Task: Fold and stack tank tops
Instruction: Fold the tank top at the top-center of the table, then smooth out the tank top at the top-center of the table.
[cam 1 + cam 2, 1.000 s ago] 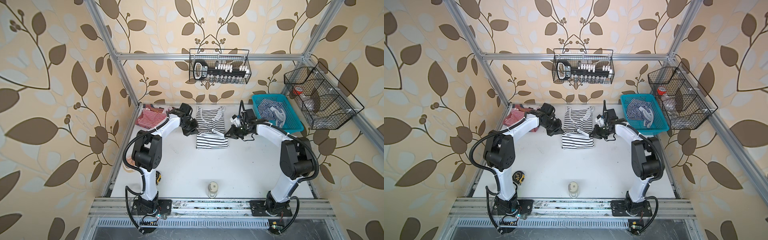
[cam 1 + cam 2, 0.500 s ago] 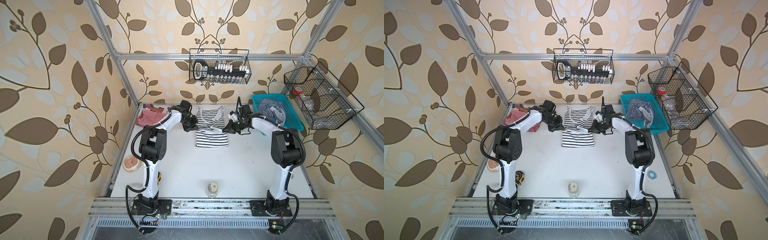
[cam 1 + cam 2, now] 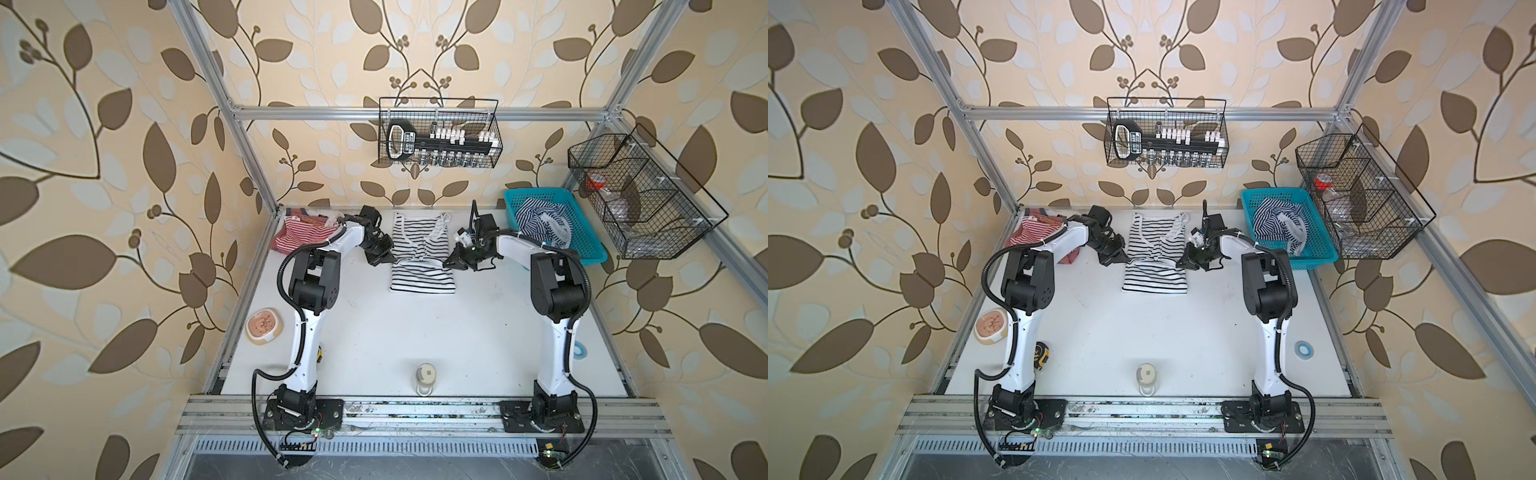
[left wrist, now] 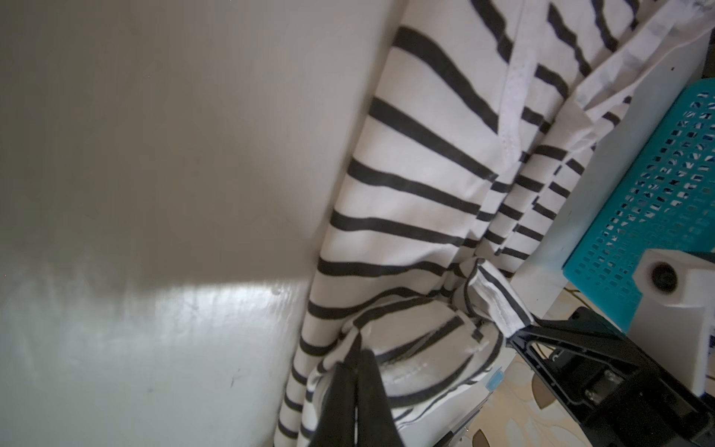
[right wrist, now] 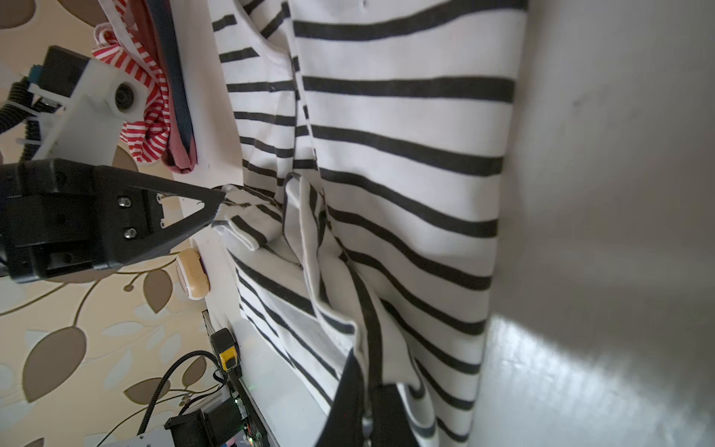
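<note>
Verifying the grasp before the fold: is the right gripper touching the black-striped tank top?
Touching. The left wrist view shows the right gripper pinching a hem fold of the black-striped tank top at its tip.

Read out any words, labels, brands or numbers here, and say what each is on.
Nothing is legible.
White label on the black tool holder in the hanging black wire basket: too small to read.
Tan neck tag on the red-and-white striped cloth tank top: blurred.
No print on the white cloth tank top with wide black stripes.
</note>
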`<state>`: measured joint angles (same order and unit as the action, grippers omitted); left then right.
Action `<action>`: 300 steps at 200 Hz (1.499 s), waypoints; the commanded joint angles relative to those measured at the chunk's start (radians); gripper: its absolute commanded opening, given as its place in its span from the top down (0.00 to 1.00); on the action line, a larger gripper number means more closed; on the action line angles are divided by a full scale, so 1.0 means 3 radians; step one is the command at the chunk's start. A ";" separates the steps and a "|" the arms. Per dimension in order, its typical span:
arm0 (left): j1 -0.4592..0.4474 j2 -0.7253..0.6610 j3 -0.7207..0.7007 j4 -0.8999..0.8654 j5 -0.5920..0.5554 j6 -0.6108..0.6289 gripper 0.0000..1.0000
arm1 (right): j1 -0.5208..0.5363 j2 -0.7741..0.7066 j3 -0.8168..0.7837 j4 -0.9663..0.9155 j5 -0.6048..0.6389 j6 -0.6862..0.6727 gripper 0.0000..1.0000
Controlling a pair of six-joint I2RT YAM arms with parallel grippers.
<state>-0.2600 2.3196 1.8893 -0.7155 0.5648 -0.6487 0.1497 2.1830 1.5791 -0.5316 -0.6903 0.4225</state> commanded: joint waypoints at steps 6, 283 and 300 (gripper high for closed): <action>0.0056 -0.0040 0.0156 0.0099 0.0091 -0.0090 0.79 | -0.0054 0.0040 0.0112 0.0100 -0.0060 0.0050 0.75; -0.0005 0.0113 0.0320 0.0183 0.0150 -0.0224 0.88 | -0.0059 0.0250 0.0197 0.0223 -0.0169 0.0018 0.93; 0.0035 0.0158 0.0334 0.0264 0.0153 -0.0281 0.88 | -0.0074 0.0320 0.0275 0.0247 -0.0178 0.0053 0.93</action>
<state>-0.2745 2.3600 1.9465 -0.6582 0.5797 -0.7036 0.1318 2.2395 1.6115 -0.4526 -0.7177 0.4305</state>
